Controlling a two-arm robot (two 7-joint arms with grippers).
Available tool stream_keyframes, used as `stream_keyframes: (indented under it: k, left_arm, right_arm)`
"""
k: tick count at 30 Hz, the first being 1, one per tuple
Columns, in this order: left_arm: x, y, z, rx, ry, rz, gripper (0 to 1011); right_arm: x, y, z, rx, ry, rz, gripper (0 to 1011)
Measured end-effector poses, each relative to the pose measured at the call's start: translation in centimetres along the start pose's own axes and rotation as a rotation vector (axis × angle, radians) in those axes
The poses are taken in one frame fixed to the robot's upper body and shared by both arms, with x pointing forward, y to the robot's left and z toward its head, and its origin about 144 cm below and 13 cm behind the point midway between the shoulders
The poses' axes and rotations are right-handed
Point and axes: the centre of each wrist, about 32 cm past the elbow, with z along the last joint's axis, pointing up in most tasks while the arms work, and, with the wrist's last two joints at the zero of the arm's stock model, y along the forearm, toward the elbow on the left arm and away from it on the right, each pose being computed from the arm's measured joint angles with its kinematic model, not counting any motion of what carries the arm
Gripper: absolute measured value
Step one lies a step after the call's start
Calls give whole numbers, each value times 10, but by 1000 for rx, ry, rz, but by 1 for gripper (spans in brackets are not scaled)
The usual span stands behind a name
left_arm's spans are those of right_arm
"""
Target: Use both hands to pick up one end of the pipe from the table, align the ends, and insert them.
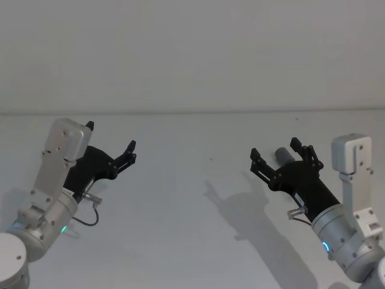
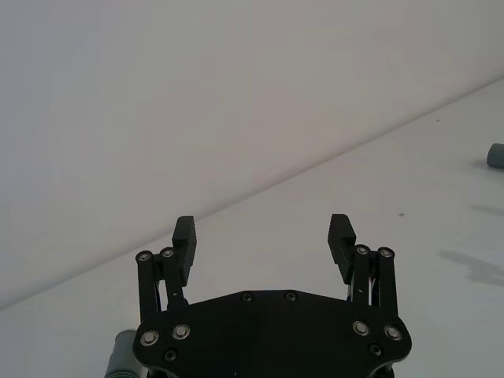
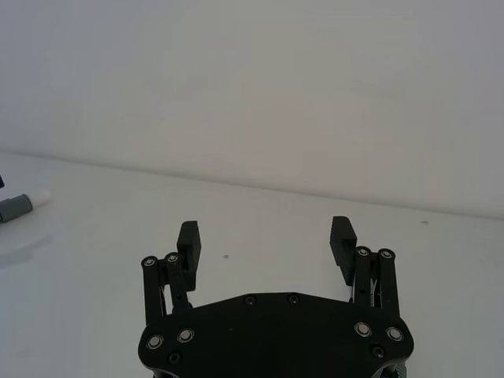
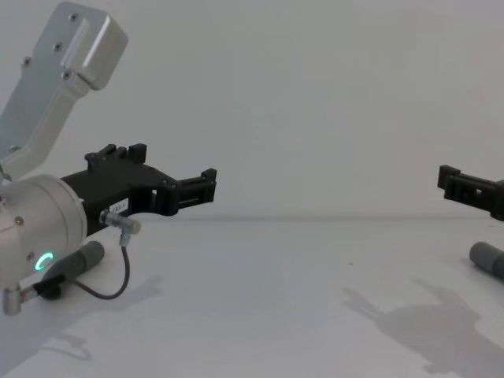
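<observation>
Currently left gripper [image 1: 110, 135], right gripper [image 1: 274, 148] spread wide, empty; pipe piece [image 1: 284, 155] axis diagonal.

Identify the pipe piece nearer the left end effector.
The pipe piece just below and behind the left end effector, by the black cable; the other pipe piece lies far right, below the right end effector.

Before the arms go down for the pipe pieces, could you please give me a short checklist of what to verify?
1. Left gripper open and empty: ok.
2. Right gripper open and empty: ok.
3. Left pipe piece lying on the table, below the left gripper: ok.
4. Right pipe piece lying on the table by the right gripper: ok.
5. Either piece gripped: not ok, both grippers are above the table.
6. Ends facing each other: cannot tell.
</observation>
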Motion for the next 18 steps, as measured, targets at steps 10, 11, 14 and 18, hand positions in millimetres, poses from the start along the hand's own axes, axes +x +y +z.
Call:
stream_keyframes:
  k: [10, 11, 14, 18]
  left_arm:
    - [0, 0, 0, 0, 0, 0, 1001]
    - [0, 0, 0, 0, 0, 0, 1002]
    - [0, 0, 0, 1, 1, -1, 1001]
    - [2, -2, 3, 18, 11, -9, 1001]
  right_arm:
    - [0, 0, 0, 0, 0, 0, 1002]
    - [0, 0, 0, 0, 0, 0, 1002]
    - [0, 0, 0, 0, 0, 0, 1002]
    - [1, 1, 2, -10, 2, -2, 1002]
